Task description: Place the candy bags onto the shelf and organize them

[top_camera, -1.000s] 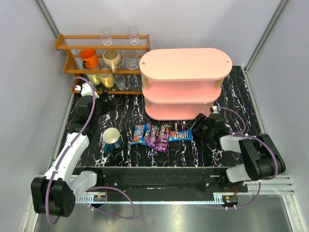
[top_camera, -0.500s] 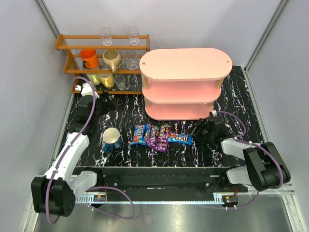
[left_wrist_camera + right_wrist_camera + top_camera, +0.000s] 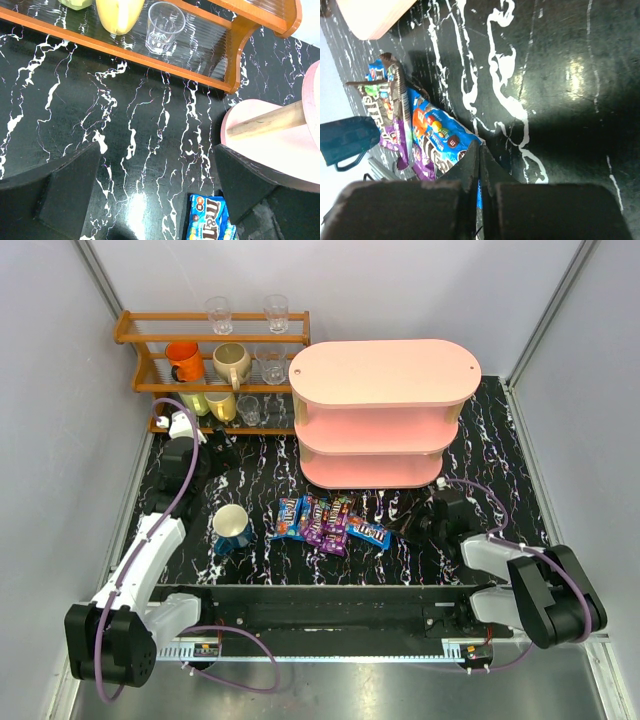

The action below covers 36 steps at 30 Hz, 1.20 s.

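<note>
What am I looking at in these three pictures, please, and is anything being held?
Two robot arms are bolted at the near edge of a black table. One picture looks down from above; the other two come from cameras on the wrists. On the table stand a pink shelf, a wooden rack of cups, and a mug, with candy bags lying before the shelf. The right gripper is shut on the edge of a blue bag; the left gripper is open and empty.

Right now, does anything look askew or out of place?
The candy bags lie overlapping and skewed on the table, none visible on the pink shelf. The right gripper pinches the corner of one blue bag.
</note>
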Tool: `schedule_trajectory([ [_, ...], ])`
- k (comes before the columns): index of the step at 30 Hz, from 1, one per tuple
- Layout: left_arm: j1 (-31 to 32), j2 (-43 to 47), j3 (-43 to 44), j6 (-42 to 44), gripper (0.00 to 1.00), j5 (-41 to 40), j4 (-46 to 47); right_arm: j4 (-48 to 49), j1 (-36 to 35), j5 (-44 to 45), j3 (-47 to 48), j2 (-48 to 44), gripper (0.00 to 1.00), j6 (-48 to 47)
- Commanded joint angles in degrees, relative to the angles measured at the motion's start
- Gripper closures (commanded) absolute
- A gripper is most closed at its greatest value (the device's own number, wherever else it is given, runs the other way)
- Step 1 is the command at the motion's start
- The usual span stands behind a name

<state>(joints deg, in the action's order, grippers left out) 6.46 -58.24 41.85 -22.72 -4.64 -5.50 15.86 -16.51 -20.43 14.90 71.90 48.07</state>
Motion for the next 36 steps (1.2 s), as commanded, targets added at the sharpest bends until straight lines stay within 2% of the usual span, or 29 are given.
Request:
schedule_trajectory([
  [1, 0.05, 0.58, 0.87, 0.4, 0.01, 1.22, 2.07, 3.91, -0.54, -5.05, -0.31, -3.07, 1.0, -0.52],
  [3, 0.05, 0.93, 0.87, 0.4, 0.01, 1.39, 1.81, 2.0, -0.45, -5.15, 0.57, -8.31, 1.0, -1.22],
  [8, 0.05, 1.28, 1.22, 0.66, 0.01, 1.83, 1.02, -18.46, -0.54, 0.91, 10.57, -23.7, 1.0, -9.65],
  [13, -0.04, 1.55, 1.66, 0.66, 0.01, 2.53, 0.49, -28.5, -0.54, -2.5, 22.51, -26.2, 1.0, -18.0],
  [21, -0.04, 1.81, 3.24, 2.33, 0.01, 3.06, -1.88, -28.6, -0.89, -19.27, 37.54, -20.31, 1.0, -22.49],
  [25, -0.04, 2.16, 3.24, 2.59, 0.01, 2.97, -2.24, -27.64, -1.68, -22.2, 45.73, -18.03, 1.0, -23.2],
  [30, -0.04, 1.55, 3.51, 2.51, 0.01, 4.2, -2.06, -22.64, -2.91, -25.97, 56.44, -12.84, 1.0, -18.91],
  [34, -0.04, 1.55, 3.42, 2.33, 0.01, 4.38, -2.06, -16.75, -3.96, -23.18, 60.25, -9.5, 1.0, -14.95],
  [36, -0.04, 1.72, 3.42, 2.33, 0.01, 4.38, -2.06, -12.28, -3.97, -17.13, 60.87, -9.15, 1.0, -12.93],
])
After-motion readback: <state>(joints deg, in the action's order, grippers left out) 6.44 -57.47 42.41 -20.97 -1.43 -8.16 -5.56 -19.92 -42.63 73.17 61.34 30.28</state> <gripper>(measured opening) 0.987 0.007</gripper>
